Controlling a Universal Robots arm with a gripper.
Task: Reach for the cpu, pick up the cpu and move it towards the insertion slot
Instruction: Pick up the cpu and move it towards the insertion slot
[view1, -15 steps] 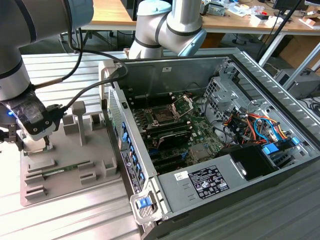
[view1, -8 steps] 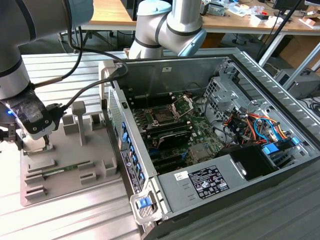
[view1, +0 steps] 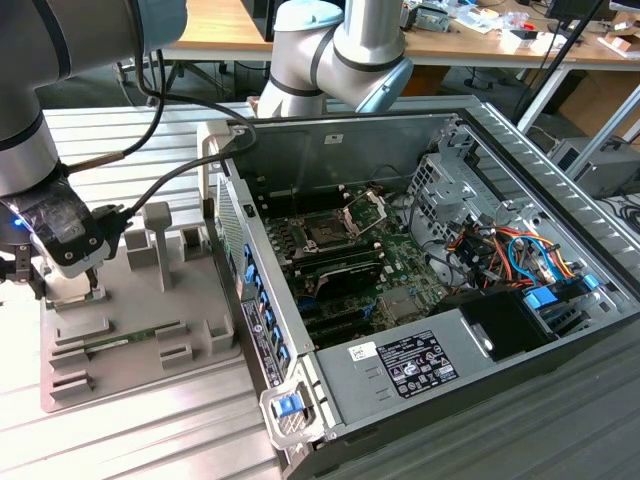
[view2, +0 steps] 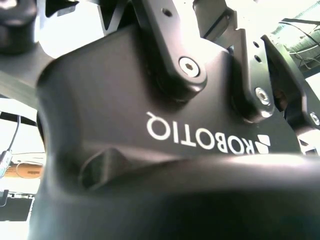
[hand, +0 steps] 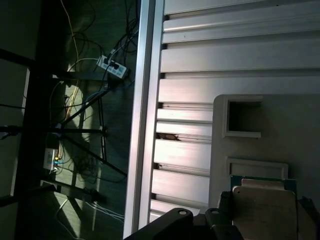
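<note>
The arm's hand sits low at the left edge of the exterior view, down over the far-left part of the grey tray, which lies on the slatted metal desk. In the first wrist view the cpu shows its silvery-white top with a strip of green edge along one side. It lies on the tray beside two square recesses, with dark parts of the hand close on either side of it. Whether the hand is clamped on the chip or only set around it cannot be told. The insertion slot is well apart from the hand, near the middle of the exterior view. It sits on the green circuit board inside the open computer case, with its shiny metal frame tilted up just to the exterior view's right of its dark centre. The tray stands just beside the case's perforated side wall.
</note>
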